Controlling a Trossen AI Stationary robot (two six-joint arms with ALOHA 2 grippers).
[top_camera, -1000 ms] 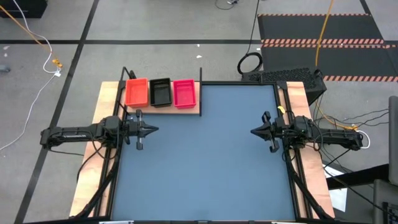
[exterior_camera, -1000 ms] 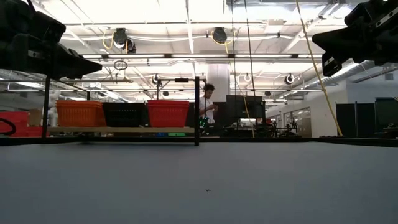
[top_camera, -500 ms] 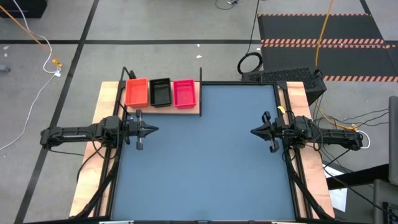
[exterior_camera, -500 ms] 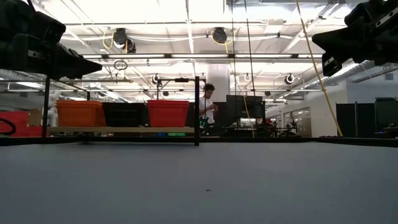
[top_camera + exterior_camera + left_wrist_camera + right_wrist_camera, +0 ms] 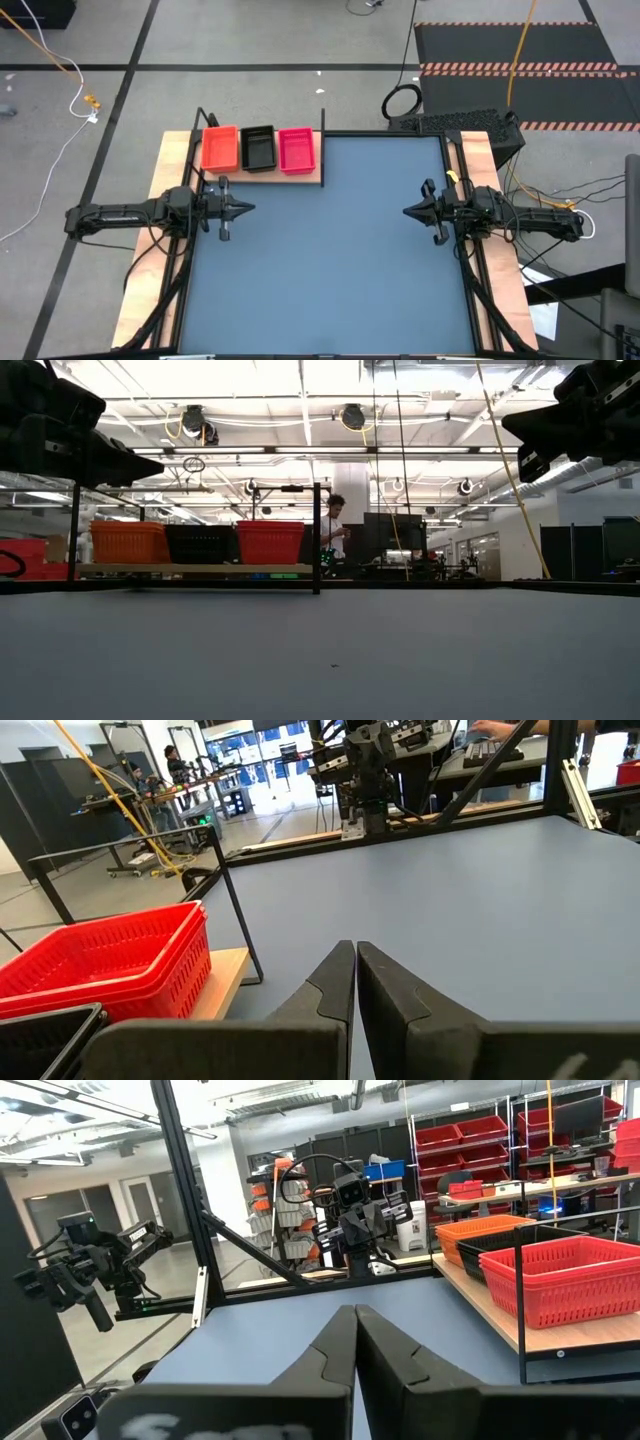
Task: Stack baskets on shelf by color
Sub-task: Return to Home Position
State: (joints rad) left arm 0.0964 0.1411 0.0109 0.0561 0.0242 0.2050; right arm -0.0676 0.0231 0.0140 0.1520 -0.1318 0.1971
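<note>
Overhead, the shelf [image 5: 305, 178] lies along the worktop's [image 5: 330, 260] far-left edge. It carries the orange basket [image 5: 220, 148], black basket [image 5: 258, 148] and pink-red basket [image 5: 296, 150] abreast, long axes crosswise. The left hand [image 5: 248, 208] and right hand [image 5: 408, 211] hover closed and empty, pointing inward.

The left pincer [image 5: 355, 946] is shown with its fingers pressed together, above the blue-grey bench [image 5: 480, 890]. Stacked red baskets [image 5: 95, 965] are seated on the wooden shelf [image 5: 222, 982] beside a black post [image 5: 235, 920], with a black basket [image 5: 40, 1030] adjoining. The right arm [image 5: 365, 765] is seen across the bench.
</note>
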